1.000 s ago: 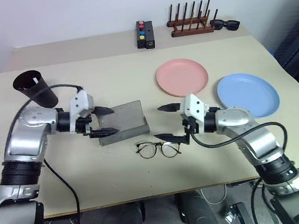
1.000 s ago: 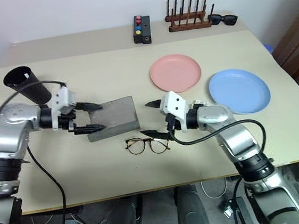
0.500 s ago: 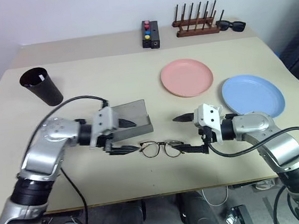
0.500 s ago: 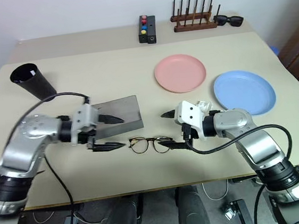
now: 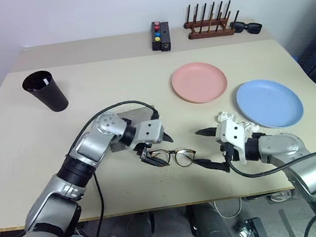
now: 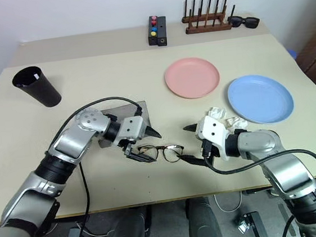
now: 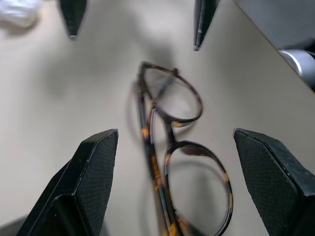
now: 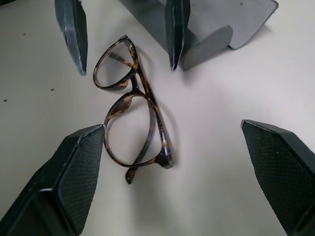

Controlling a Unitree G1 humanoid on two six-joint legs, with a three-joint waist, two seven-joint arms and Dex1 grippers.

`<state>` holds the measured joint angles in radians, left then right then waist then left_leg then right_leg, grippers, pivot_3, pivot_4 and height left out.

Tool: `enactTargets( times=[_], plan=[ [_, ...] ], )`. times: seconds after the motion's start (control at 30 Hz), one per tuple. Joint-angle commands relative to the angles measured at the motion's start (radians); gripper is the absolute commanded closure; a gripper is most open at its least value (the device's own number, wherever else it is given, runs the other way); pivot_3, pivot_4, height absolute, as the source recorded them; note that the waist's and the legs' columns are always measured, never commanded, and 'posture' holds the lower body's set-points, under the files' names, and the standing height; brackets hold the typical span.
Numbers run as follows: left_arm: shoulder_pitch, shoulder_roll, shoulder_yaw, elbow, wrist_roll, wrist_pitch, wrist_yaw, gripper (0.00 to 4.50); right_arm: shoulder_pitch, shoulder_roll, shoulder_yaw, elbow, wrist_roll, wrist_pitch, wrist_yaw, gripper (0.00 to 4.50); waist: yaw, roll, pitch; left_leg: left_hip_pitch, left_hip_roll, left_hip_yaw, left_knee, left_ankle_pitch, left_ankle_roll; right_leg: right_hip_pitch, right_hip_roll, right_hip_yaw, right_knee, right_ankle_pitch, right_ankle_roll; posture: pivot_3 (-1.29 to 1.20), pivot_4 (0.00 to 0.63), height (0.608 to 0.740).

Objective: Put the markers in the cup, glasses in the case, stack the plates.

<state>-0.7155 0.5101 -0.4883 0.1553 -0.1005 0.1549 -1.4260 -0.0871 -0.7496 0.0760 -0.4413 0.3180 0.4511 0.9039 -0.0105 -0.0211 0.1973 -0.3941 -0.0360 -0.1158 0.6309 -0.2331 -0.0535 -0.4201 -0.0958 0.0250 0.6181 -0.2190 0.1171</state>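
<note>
Glasses [image 6: 160,153] lie folded on bench [image 6: 144,91], just in front of open case [image 8: 216,19]. Left tool [image 6: 140,145] and right tool [image 6: 193,145] flank glasses, both spread, holding nothing; likely positioned for two-sided pickup.

Thin tortoiseshell-framed round-lensed glasses [image 8: 135,110] are lying folded on the beige tabletop [image 8: 236,83]. The right gripper [image 8: 172,172] is spreading its black fingers wide, the opposite black two-fingered left gripper [image 8: 125,34] is facing it, beside the grey open case [image 8: 216,22].
</note>
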Motion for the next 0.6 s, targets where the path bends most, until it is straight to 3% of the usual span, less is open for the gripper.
enactTargets(
  times=[0.03,0.33,0.4,0.6],
  plan=[
    [-0.025,-0.021,-0.015,0.021,0.012,-0.042,-0.029,0.69,0.012,-0.008,-0.033,-0.053,0.003,0.0,-0.022,0.0,-0.001,0.0,0.0,0.0,0.0,0.0,0.0,0.0,0.0,0.0,0.0,0.0,0.0,0.0,0.001,0.0,0.15,0.739],
    [-0.036,-0.065,-0.03,0.09,0.05,-0.065,-0.043,0.69,0.021,0.003,-0.024,-0.061,0.005,0.002,-0.053,0.0,-0.002,0.0,0.0,0.001,0.0,0.0,0.0,0.0,0.0,0.0,0.0,0.0,0.0,0.0,0.001,0.0,0.15,0.739],
    [-0.035,-0.066,-0.027,0.088,0.049,-0.061,-0.045,1.49,0.02,0.002,-0.023,-0.058,0.005,0.0,-0.054,0.0,-0.002,0.0,0.0,0.001,0.0,0.0,0.0,0.0,0.0,0.0,0.0,0.0,0.0,0.0,0.001,0.0,0.15,0.739],
    [-0.032,-0.059,-0.014,0.071,0.039,-0.05,-0.043,1.49,0.003,0.005,-0.013,-0.037,0.0,-0.01,-0.052,0.0,-0.002,0.0,0.0,0.001,0.0,0.0,0.0,0.0,0.0,0.0,0.0,0.0,0.0,0.0,0.001,0.0,0.15,0.739]
  ],
)
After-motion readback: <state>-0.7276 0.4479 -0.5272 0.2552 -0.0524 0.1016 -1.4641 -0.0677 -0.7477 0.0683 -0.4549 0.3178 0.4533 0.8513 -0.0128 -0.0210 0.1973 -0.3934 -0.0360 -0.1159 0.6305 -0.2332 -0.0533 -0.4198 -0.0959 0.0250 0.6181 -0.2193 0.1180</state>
